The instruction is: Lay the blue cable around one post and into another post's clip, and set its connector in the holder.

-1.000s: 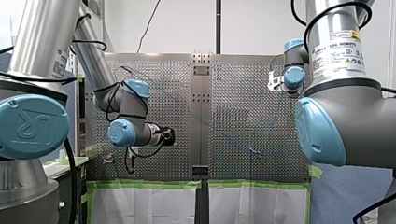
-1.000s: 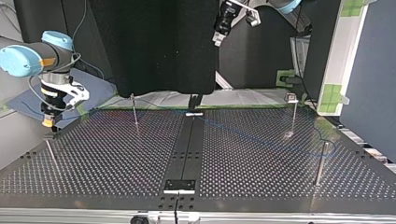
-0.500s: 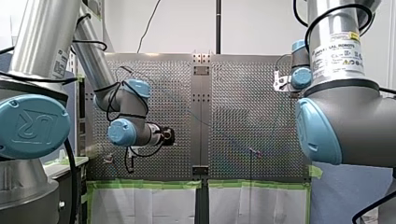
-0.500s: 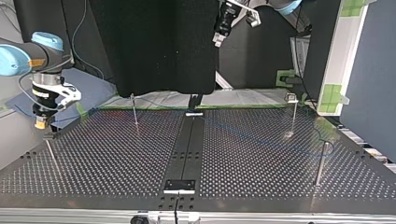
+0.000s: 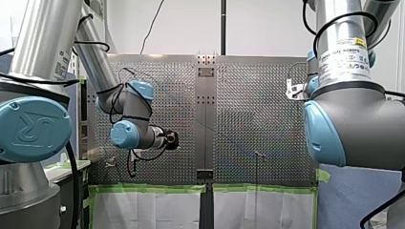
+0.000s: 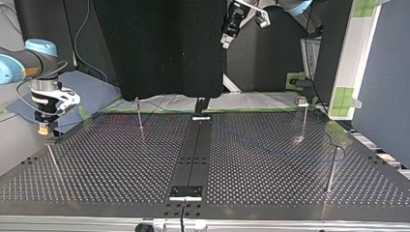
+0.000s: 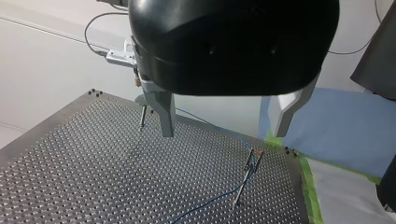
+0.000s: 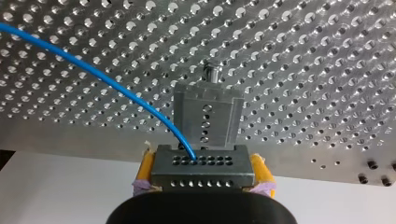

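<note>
Connector (image 8: 201, 161) clamped between yellow pads (image 8: 146, 167) of my right tool (image 8: 201, 175), just beside holder (image 8: 208, 114) at edge of counter (image 8: 303, 56), blue cable (image 8: 93, 70) trailing from it, my left tool (image 7: 223, 133) released, fingers wide apart, above counter

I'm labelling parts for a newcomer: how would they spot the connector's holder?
Find the perforated table's left edge in the top view, where my right gripper hangs. Directly below it sits the holder, topping a thin post. What sets it apart is its squarish grey block with a column of small holes, right ahead of the held connector.
</note>
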`<control>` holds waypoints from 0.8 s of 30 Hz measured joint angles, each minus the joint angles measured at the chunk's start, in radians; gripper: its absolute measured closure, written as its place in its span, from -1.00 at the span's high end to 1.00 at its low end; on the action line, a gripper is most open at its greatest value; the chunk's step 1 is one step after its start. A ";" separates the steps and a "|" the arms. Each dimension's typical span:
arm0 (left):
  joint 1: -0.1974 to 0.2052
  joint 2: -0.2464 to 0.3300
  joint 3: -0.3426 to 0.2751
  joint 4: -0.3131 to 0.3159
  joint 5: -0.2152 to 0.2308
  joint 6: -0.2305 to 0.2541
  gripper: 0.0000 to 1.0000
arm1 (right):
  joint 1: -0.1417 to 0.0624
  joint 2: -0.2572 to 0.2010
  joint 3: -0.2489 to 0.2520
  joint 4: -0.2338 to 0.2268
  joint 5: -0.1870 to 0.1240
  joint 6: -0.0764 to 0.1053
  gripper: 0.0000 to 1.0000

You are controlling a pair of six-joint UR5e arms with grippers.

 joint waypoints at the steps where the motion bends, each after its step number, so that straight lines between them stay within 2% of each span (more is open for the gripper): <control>1: 0.000 0.000 0.000 0.000 0.000 0.000 1.00 | -0.004 0.001 -0.005 -0.001 -0.011 0.000 -1.00; 5: 0.002 0.000 0.001 0.000 -0.001 0.001 1.00 | -0.018 0.003 -0.018 -0.008 -0.046 0.010 -1.00; 11: 0.007 0.000 0.001 -0.003 -0.001 0.004 1.00 | -0.043 0.004 -0.023 -0.019 -0.093 0.036 -1.00; 19: 0.005 0.000 0.002 0.013 -0.003 0.037 1.00 | -0.068 0.009 -0.022 -0.015 -0.165 0.038 -1.00; 24: 0.005 0.001 0.001 0.042 -0.014 0.044 1.00 | -0.075 0.017 -0.022 -0.009 -0.206 0.034 -1.00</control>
